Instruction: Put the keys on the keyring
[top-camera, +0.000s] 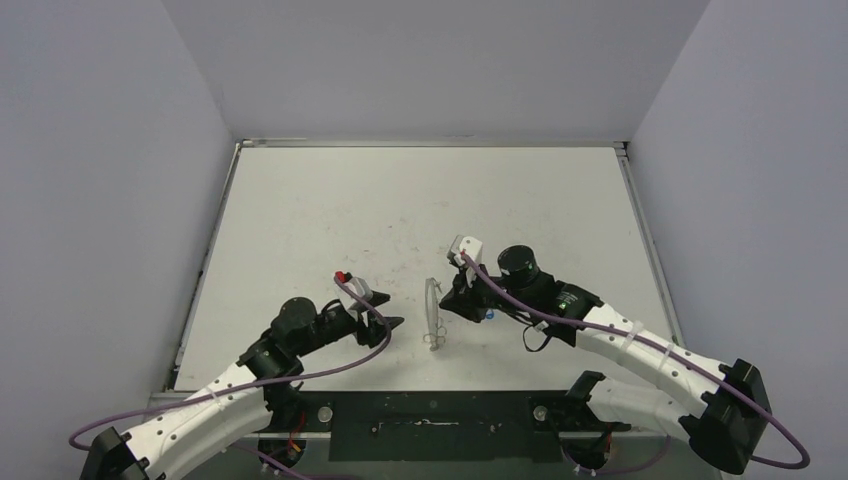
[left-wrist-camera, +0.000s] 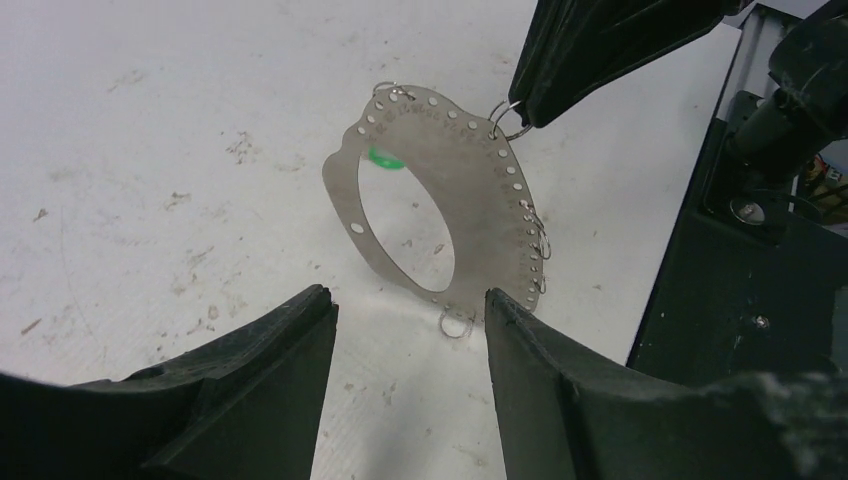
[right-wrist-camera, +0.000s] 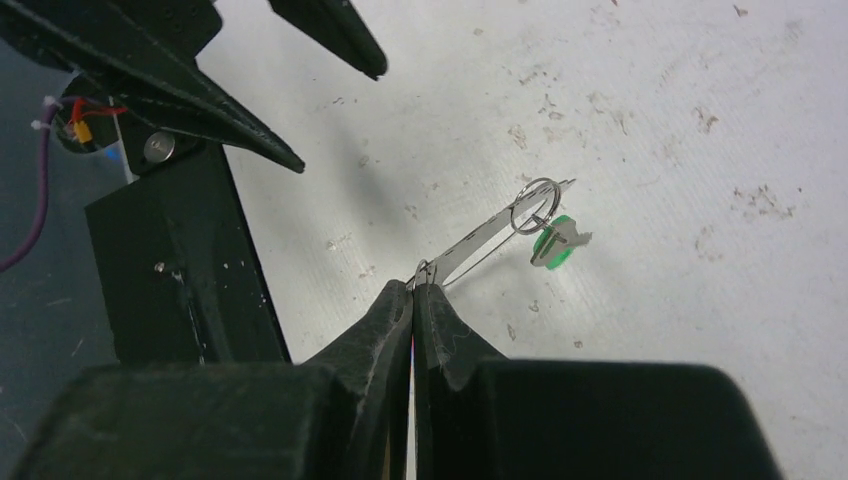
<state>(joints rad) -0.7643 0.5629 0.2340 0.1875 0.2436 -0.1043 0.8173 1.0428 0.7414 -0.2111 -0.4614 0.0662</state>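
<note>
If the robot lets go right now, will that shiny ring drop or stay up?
Probably drop. The keyring hangs in the air, and only the shut right gripper pinches its rim. It looks like flat stiff metal, so it should fall whole, not bend. The green key dangles and would likely swing.

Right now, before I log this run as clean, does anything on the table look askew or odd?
Only the keyring: it is held up off the table, tilted, instead of lying flat, because the shut right gripper pinches a small ring at its rim. The green key hangs at its far edge. Nothing looks damaged or spilled.
</note>
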